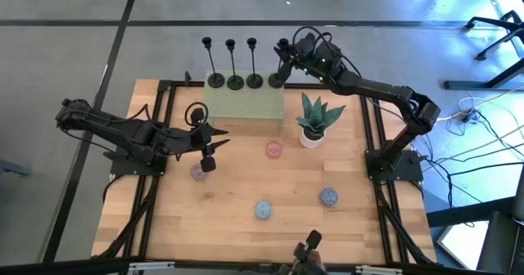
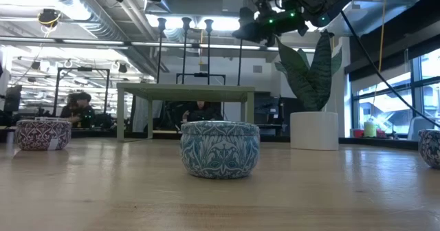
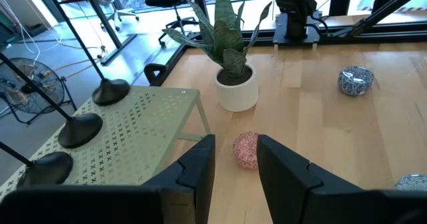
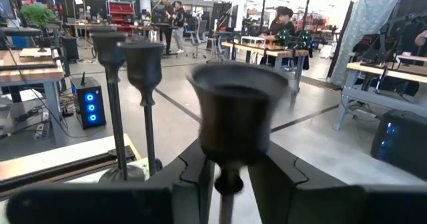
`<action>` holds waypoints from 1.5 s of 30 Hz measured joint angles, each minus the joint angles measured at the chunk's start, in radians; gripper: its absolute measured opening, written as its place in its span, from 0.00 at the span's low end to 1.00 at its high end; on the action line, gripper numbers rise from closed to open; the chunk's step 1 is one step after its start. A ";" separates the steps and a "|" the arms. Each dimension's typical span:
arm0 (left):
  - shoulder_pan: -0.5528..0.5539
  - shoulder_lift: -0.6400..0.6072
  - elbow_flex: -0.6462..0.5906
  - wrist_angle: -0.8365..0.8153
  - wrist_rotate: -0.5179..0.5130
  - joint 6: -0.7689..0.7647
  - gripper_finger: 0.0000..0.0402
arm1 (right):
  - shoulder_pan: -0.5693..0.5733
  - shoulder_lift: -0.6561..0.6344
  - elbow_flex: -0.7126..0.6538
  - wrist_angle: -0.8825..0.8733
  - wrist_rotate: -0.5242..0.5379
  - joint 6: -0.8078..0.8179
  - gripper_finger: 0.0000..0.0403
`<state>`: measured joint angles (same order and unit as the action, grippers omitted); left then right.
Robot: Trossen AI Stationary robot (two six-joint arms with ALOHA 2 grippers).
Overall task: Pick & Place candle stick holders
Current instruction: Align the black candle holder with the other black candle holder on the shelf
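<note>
Several black candle stick holders stand in a row along the far edge of the green perforated stand (image 1: pixel 244 107), on their round bases (image 1: pixel 215 81) (image 1: pixel 235 82) (image 1: pixel 255 81). My right gripper (image 1: pixel 284 52) is shut on the rightmost holder (image 1: pixel 277 82), high up by its cup (image 4: pixel 233 111). My left gripper (image 1: pixel 205 141) hovers above the table near the stand's left front corner. Its fingers (image 3: pixel 235 164) stand a little apart with nothing between them. My right gripper pinches the rightmost holder's thin stem just below the cup (image 4: pixel 229 183) between its two fingers. The fingers come level from the table's right side and lie across the stem. The holder stands upright, its base (image 1: pixel 277 82) in line with the others at the stand's far edge.
A potted green plant (image 1: pixel 313 119) stands just right of the stand. Small round tins lie on the wooden table: pink (image 1: pixel 273 149), purple (image 1: pixel 199 171), blue (image 1: pixel 263 209) and grey-blue (image 1: pixel 328 196). Black frame rails run along the table's sides.
</note>
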<state>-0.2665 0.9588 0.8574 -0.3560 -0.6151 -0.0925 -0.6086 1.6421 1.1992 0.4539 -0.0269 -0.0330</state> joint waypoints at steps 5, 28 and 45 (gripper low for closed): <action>0.000 0.000 0.000 0.000 0.000 0.000 0.27 | 0.000 0.000 0.000 -0.032 0.000 0.000 0.22; 0.000 0.000 0.000 0.000 -0.003 0.001 0.27 | 0.000 0.000 0.000 -0.035 -0.063 -0.005 0.22; 0.000 0.000 0.000 0.000 -0.003 0.001 0.27 | 0.000 0.000 0.000 -0.126 -0.063 -0.034 0.26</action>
<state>-0.2665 0.9588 0.8574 -0.3561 -0.6178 -0.0914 -0.6086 1.6417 1.1992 0.3279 -0.0898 -0.0673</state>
